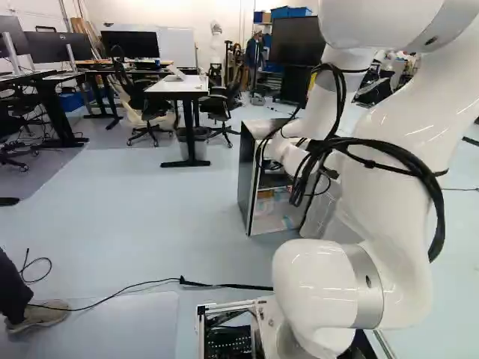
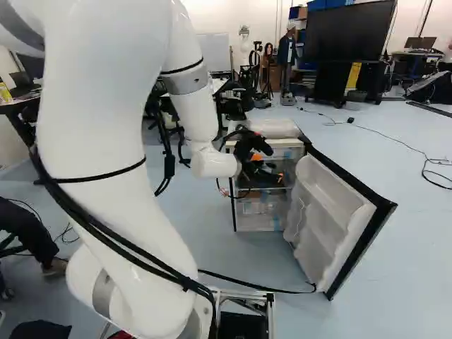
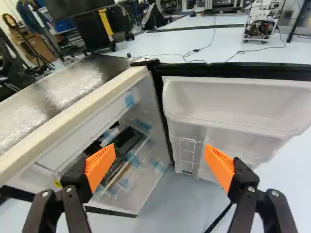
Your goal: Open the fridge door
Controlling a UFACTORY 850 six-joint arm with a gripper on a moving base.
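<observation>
In the right base view my gripper [image 2: 256, 159] is in front of the upper part of the fridge [image 2: 275, 127]. The fridge door [image 2: 339, 219] stands swung wide, its white shelved inner side showing. In the wrist view the gripper [image 3: 159, 167] has its orange pads far apart with nothing between them. Ahead of it lie the fridge's inner compartment [image 3: 153, 179] on one side and the door's moulded bins [image 3: 233, 104] on the other. The arm hides part of the fridge in the left base view.
A black cable [image 2: 247, 284] runs over the floor to the door's lower edge. Desks [image 1: 179, 87] and chairs stand farther back. A person's leg and shoe [image 1: 37, 315] show at the left of the left base view. A large screen [image 2: 351, 32] stands behind the fridge.
</observation>
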